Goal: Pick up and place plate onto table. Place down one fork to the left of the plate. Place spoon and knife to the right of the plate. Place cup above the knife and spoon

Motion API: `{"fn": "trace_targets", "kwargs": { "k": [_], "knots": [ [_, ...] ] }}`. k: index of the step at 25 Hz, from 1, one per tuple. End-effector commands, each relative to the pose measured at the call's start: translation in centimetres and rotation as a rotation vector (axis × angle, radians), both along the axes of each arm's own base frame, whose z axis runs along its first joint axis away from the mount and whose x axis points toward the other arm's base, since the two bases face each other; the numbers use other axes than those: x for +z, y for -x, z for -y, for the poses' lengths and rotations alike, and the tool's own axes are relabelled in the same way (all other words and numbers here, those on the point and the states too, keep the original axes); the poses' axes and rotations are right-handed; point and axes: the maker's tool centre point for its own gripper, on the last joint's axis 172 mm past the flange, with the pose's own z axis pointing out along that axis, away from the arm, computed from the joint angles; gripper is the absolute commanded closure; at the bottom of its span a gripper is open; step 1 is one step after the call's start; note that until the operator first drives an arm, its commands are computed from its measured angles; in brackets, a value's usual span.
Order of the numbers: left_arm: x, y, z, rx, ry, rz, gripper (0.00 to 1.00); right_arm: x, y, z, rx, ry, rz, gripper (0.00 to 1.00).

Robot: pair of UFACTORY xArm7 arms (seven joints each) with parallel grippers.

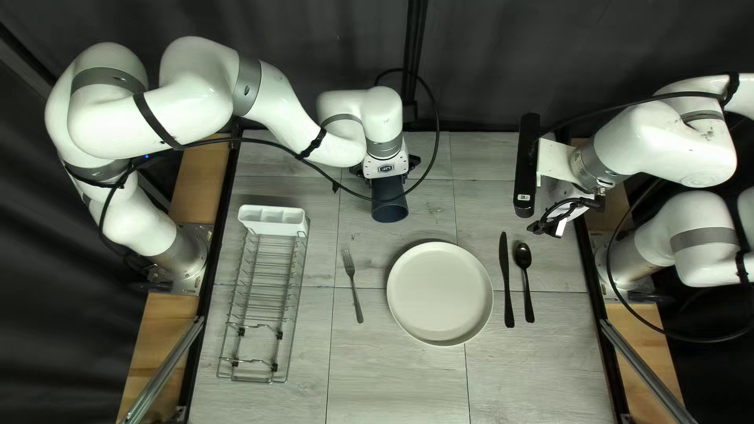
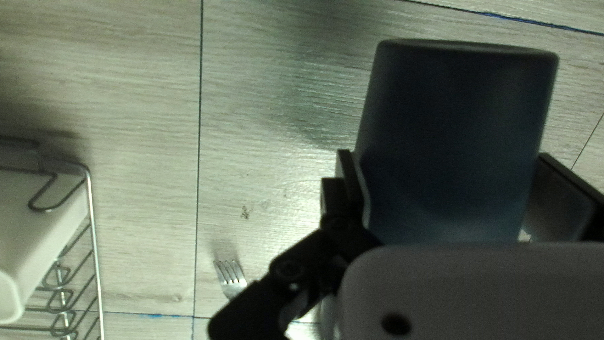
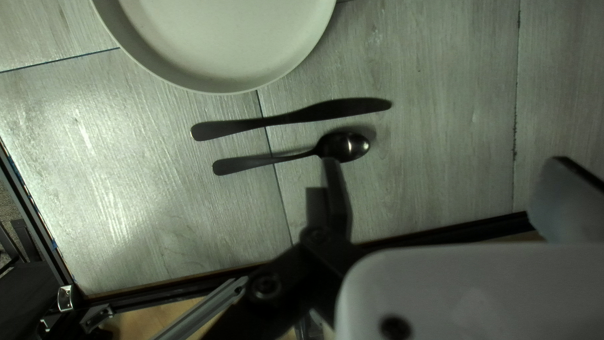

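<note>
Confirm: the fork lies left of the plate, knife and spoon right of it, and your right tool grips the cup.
No: my left tool grips the cup, as the left wrist view shows. The fork lies left of the plate, knife and spoon right of it.

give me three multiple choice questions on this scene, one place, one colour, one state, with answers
1. Where is the fork?
A) over the knife
B) between the rack and the plate
C) on the plate

2. What colour is the spoon?
A) black
B) white
C) red

3. How is the cup?
A) on the plate
B) in the rack
C) held by the left jaws

1 B: it lies on the table between them.
2 A: bowl and handle look black.
3 C: left jaws touch both sides.
</note>
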Motion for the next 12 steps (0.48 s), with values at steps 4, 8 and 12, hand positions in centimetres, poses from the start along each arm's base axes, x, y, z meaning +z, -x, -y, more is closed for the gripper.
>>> {"fn": "trace_targets", "kwargs": {
  "k": [4, 8, 12],
  "knots": [
    [-2.4, -1.0, -1.7, 0.019, 0.001, 0.003, 1.0, 0.0, 0.0, 0.0, 0.0, 0.0, 0.0, 0.0],
    [-3.2, -2.3, -1.9, 0.017, -0.003, 0.001, 1.0, 0.0, 0.0, 0.0, 0.0, 0.0, 0.0, 0.0],
    [-4.1, -2.6, -1.9, 0.011, -0.002, -0.005, 1.0, 0.0, 0.0, 0.0, 0.0, 0.0, 0.0, 0.0]
  ]
}}
